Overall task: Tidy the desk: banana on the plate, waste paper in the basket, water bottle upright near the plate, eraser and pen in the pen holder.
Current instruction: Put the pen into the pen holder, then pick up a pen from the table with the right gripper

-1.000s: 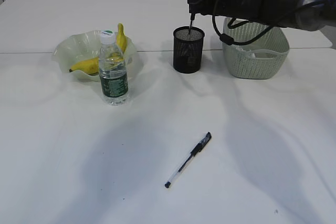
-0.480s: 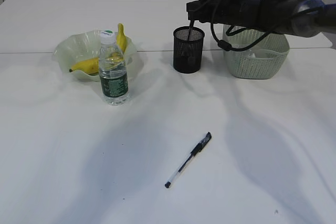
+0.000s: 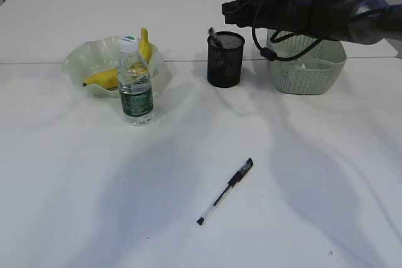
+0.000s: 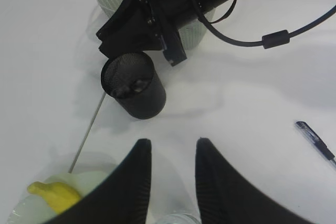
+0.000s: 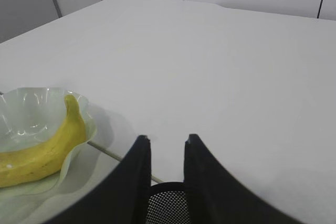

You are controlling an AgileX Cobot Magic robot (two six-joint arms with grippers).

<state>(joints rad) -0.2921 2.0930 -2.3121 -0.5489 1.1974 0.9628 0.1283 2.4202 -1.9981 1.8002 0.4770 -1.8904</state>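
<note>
End effector right [image 5: 164, 142] parted, empty, above pen holder [image 3: 225, 59]; left [image 4: 172, 150] parted, empty.

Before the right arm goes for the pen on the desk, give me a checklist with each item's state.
1. Right gripper empty, jaws apart above the pen holder: ok.
2. First pen inside the holder, tip leaning on the rim: ok.
3. Second pen lying free on the desk, nothing near it: ok.
4. Banana on the plate: ok.
5. Water bottle upright beside the plate: ok.
6. Eraser in the holder: cannot tell, the mesh hides the contents.
</note>
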